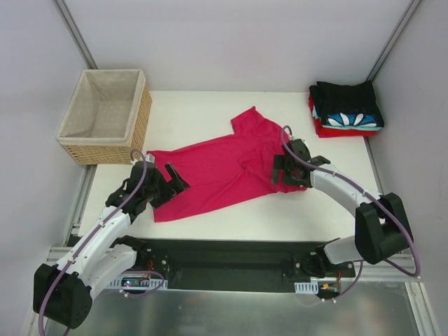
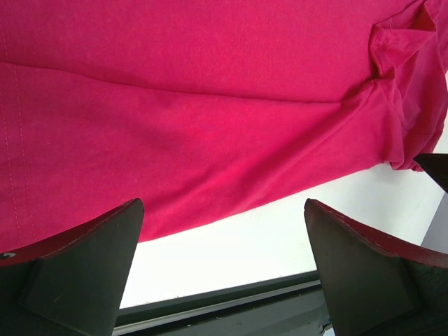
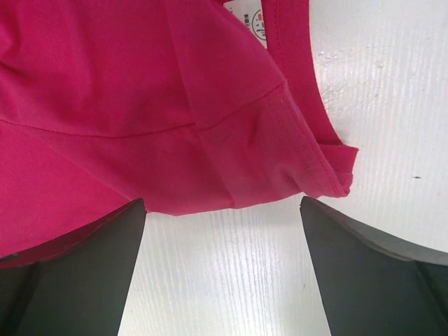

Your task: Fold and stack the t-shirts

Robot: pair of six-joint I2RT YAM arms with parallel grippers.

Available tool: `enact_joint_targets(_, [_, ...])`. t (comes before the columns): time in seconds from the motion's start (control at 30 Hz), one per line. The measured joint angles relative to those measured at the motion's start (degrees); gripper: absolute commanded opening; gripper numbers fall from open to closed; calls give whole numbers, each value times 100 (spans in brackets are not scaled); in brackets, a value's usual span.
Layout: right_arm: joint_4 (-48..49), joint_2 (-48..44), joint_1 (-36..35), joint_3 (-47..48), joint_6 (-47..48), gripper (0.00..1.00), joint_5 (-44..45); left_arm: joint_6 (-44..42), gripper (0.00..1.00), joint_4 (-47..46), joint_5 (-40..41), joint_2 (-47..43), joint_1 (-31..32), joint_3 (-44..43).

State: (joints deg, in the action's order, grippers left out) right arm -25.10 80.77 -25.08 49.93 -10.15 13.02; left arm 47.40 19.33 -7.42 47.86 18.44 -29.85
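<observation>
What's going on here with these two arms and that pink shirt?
Two robot arms are folding laundry. A crimson-pink t-shirt lies spread out, unfolded, on the white table. The left fingers are open at its bottom end, the right fingers open near its collar; neither grips it. The folded shirts sit stacked at the far right corner; a wicker basket stands far left.

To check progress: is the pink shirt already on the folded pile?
No, the pink shirt lies spread on the table, apart from the folded pile.
</observation>
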Motion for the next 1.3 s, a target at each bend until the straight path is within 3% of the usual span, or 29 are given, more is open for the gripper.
enact_joint_targets(0.5, [175, 118, 11, -68, -55, 96, -153, 420, 99, -769, -280, 597, 385, 761])
enact_joint_targets(0.97, [212, -125, 11, -52, -125, 97, -490, 577, 99, -1423, -271, 614, 411, 1051])
enact_joint_targets(1.3, [535, 557, 208, -52, -179, 96, -693, 579, 99, -1401, -269, 520, 409, 1084])
